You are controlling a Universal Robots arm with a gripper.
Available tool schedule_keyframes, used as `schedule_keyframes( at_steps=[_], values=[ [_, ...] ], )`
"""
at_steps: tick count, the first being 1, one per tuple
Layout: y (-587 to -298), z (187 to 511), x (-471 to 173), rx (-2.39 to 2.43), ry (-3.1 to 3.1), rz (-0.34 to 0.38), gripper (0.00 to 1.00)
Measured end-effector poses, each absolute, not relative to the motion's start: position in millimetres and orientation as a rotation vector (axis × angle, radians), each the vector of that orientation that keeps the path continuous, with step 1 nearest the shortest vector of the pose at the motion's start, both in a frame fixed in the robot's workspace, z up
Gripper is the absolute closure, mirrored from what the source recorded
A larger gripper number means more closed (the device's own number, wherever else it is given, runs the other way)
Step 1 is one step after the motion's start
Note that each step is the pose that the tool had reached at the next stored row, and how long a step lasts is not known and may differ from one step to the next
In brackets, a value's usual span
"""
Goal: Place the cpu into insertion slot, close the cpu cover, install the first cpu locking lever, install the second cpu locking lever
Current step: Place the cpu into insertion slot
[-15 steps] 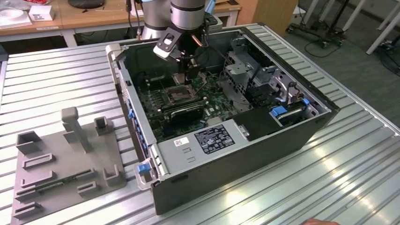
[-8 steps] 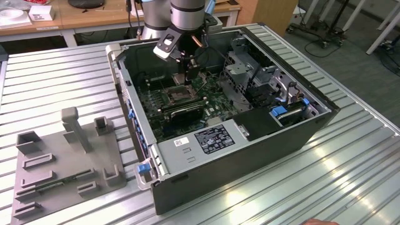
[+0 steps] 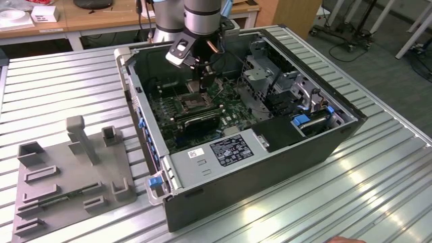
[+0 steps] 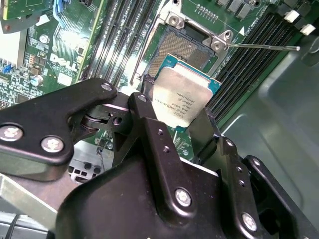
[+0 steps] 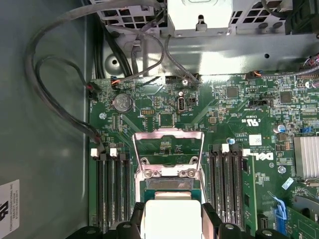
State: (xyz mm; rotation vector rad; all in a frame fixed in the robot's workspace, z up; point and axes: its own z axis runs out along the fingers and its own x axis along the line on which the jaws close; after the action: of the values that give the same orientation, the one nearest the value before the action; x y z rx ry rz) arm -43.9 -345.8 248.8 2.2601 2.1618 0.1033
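One cpu in hand by insertion slot

1. Beyond your fingers, gripping the cpu, the socket lies uncovered.
2. The opened cpu cover sits just past the socket.
3. Memory slots flank the fingers; a locking lever juts sideways.

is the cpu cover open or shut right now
Open. The cpu cover is flipped back off the socket, whose bare contacts show, while the end effector holds the cpu close by.
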Motion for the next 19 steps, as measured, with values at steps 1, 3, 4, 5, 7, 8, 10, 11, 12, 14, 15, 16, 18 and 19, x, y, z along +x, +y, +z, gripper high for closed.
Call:
schedule_keyframes(
  at_steps=[1, 3, 4, 5, 7, 8, 10, 11, 12, 14, 15, 16, 18, 19],
  values=[
    [-346, 248, -44, 2.26, 2.162, 0.103, 0.46],
    [-346, 246, -44, 2.26, 2.162, 0.103, 0.46],
    [-346, 245, -44, 2.26, 2.162, 0.103, 0.46],
    [-346, 244, -44, 2.26, 2.162, 0.103, 0.46],
    [-346, 240, -44, 2.26, 2.162, 0.103, 0.46],
    [-346, 238, -44, 2.26, 2.162, 0.103, 0.46],
    [-346, 235, -44, 2.26, 2.162, 0.103, 0.46],
    [-346, 234, -44, 2.258, 2.163, 0.103, 0.46],
    [-346, 233, -44, 2.256, 2.166, 0.103, 0.46],
    [-346, 232, -44, 2.25, 2.173, 0.103, 0.46],
    [-346, 231, -44, 2.246, 2.177, 0.103, 0.46],
    [-346, 231, -44, 2.243, 2.18, 0.103, 0.46],
    [-346, 229, -44, 2.241, 2.183, 0.103, 0.46],
    [-345, 229, -44, 2.241, 2.183, 0.103, 0.46]
  ],
)
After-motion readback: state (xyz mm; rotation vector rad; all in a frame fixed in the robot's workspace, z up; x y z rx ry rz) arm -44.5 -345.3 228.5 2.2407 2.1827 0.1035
